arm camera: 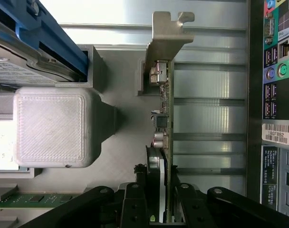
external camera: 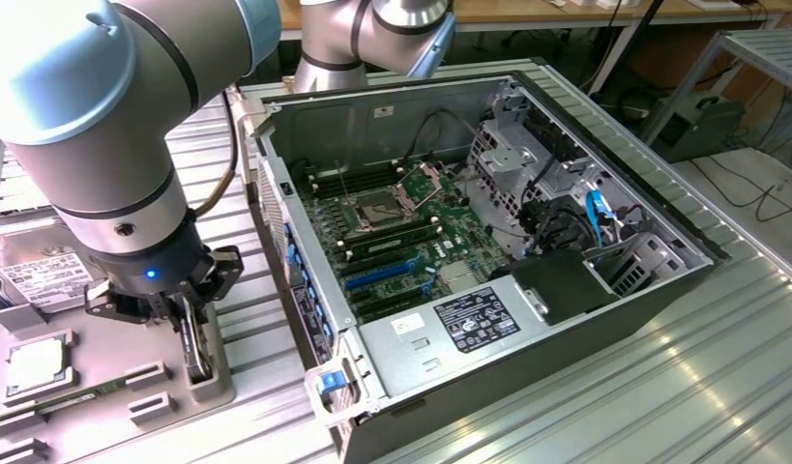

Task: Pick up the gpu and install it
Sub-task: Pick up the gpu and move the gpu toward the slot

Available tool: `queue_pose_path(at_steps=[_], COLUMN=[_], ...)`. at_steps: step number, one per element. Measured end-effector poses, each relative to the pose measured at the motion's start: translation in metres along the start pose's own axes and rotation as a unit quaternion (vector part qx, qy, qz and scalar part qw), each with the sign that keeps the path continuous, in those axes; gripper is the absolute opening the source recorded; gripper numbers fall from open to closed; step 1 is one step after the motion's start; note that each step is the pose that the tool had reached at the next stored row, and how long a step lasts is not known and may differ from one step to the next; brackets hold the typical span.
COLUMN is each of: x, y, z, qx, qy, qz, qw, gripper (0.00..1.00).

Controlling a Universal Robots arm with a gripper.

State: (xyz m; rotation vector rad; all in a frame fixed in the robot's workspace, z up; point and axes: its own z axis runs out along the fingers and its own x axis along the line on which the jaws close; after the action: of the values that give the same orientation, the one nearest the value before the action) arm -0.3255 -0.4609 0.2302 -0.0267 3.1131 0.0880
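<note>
The gpu [external camera: 194, 346] stands on edge in a slot of the grey parts tray [external camera: 112, 329], at the exterior view's left, beside the open computer case [external camera: 654, 300]. My gripper [external camera: 190, 324] reaches straight down onto it. In the wrist view the gpu [arm camera: 164, 99] appears edge-on, with its silver end bracket [arm camera: 166, 38] at the far end. There my gripper [arm camera: 161, 211] has one black finger against each face of the card, shut on it. The card still sits in the tray slot.
The case lies open with its motherboard [external camera: 396, 232] and blue slots [external camera: 376, 275] facing up. The tray also holds a hard drive [external camera: 41, 275], a CPU [external camera: 35, 362] and a green RAM stick [external camera: 60, 398]. The case's rear ports [arm camera: 277, 71] are close beside the card.
</note>
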Motion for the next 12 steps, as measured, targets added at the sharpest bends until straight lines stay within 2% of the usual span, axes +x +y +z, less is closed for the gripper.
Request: queue_pose_path(at_steps=[5,12], x=[0.0,0.0], y=[0.0,0.0006], z=[0.0,-0.0103], qx=[0.0,0.0], qy=[0.0,0.0], qz=[0.0,0.0], qw=[1.0,1.0], gripper=[0.28,0.28])
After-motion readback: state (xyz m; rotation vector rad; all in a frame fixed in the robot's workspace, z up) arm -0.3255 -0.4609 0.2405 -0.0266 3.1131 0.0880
